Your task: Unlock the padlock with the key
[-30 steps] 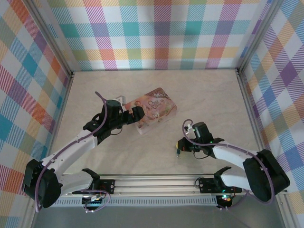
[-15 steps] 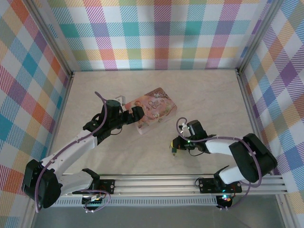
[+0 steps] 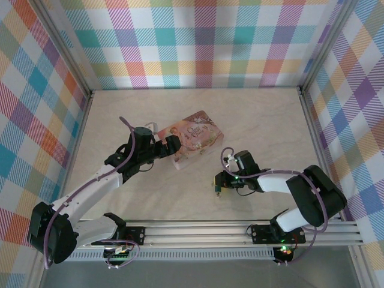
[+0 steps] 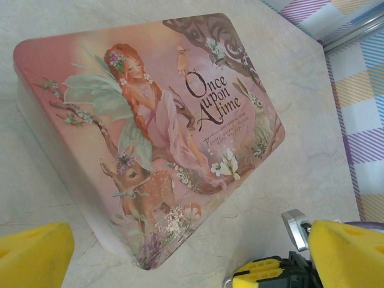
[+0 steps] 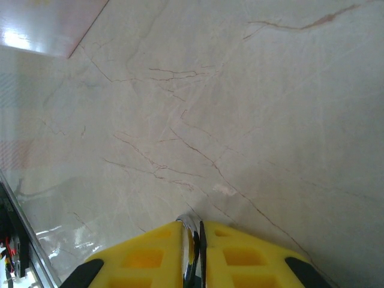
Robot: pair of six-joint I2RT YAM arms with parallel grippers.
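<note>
Starting at the left, the left end effector (image 3: 172, 147) is spread wide and holds nothing. Its yellow pads (image 4: 345, 249) stand well apart, with the near corner of the pink tin (image 4: 180, 120) reaching in between them and touching neither. Just beside the far pad a small silvery piece shows, which I take to be part of the right end effector. The rest of it is partly hidden behind the pad, so that reading is uncertain.

To the right, well apart from the tin, the right end effector (image 3: 218, 187) is pinched almost flat on the padlock (image 5: 190, 229), with only a thin metal edge showing between the pads.

The risks follow from this layout:
- **Padlock pushed away:** only a narrow pinch holds the lock, so a push from the key would probably slide or spin it rather than seat the blade.
- **Left grip empty:** if the left fingers close where they stand, they would catch nothing.
- **Padlock twisting or dropping:** the padlock is held with so little bite that it may twist in the pads on first contact, or drop.
- **Padlock catching the worktop:** the right end effector looks low, and a dip on the way over could catch the padlock on the worktop and lever it loose.
</note>
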